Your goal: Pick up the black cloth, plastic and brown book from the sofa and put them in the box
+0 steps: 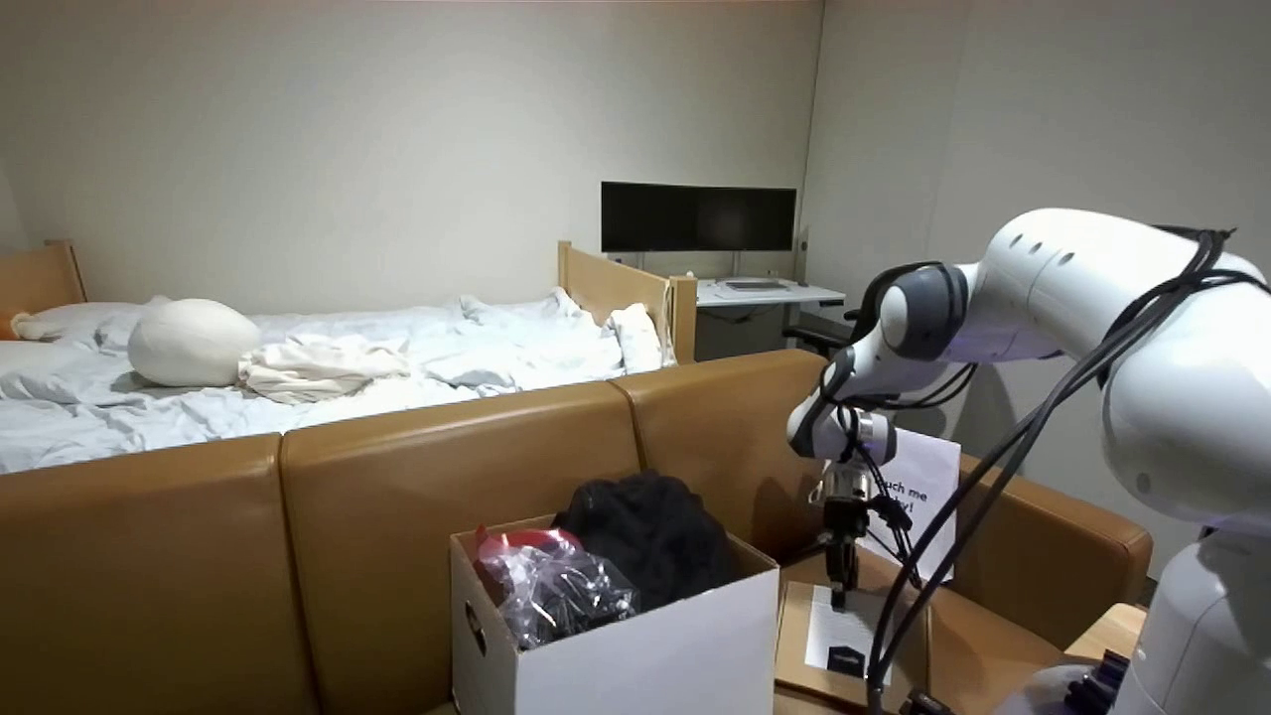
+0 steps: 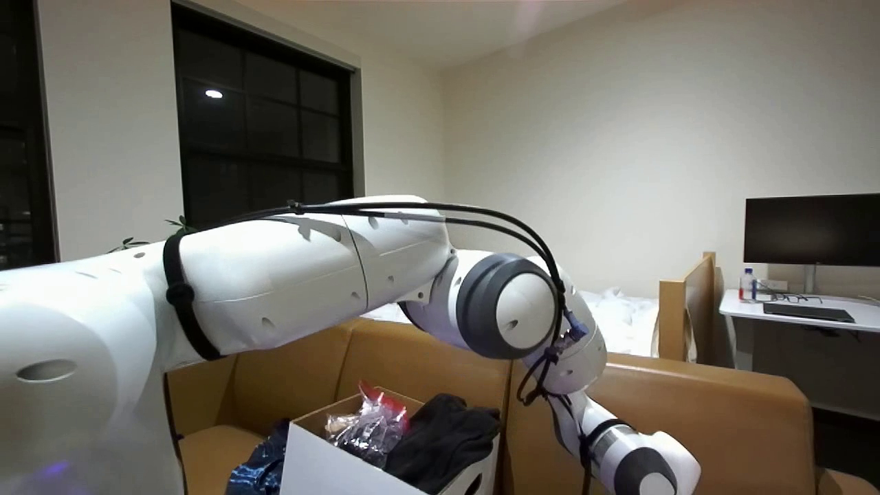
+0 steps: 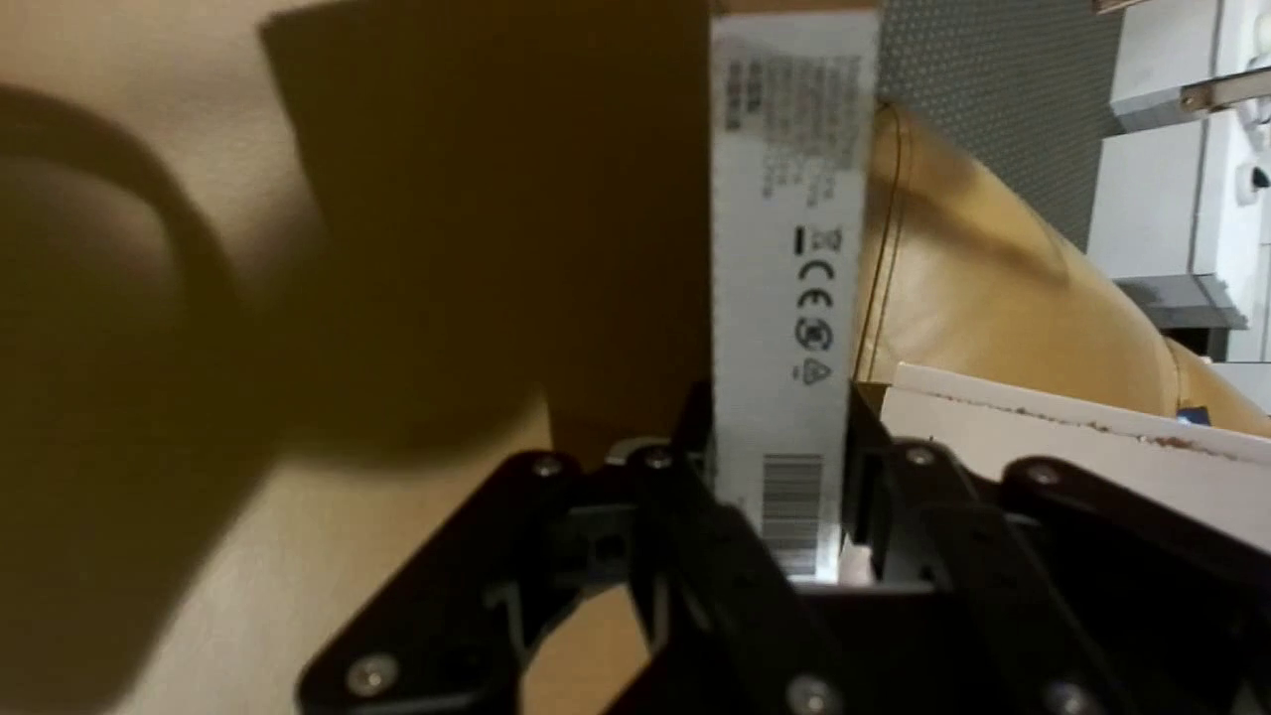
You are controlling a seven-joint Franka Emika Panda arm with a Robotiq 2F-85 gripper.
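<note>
Got the book [image 1: 836, 636] pinched in my gripper [image 1: 841, 596], lower right in an exterior view. Cloth [image 1: 650, 541] and plastic [image 1: 558, 588] sit in the box [image 1: 645, 667], bottom centre.

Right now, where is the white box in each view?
In an exterior view: the white box is bottom centre, holding black cloth.
In an exterior view: the white box is bottom, just left of centre.
In the wrist view: the white box is at the right edge, partly behind the gripper.
Shared landmark: the tan sofa, in all three.
</note>
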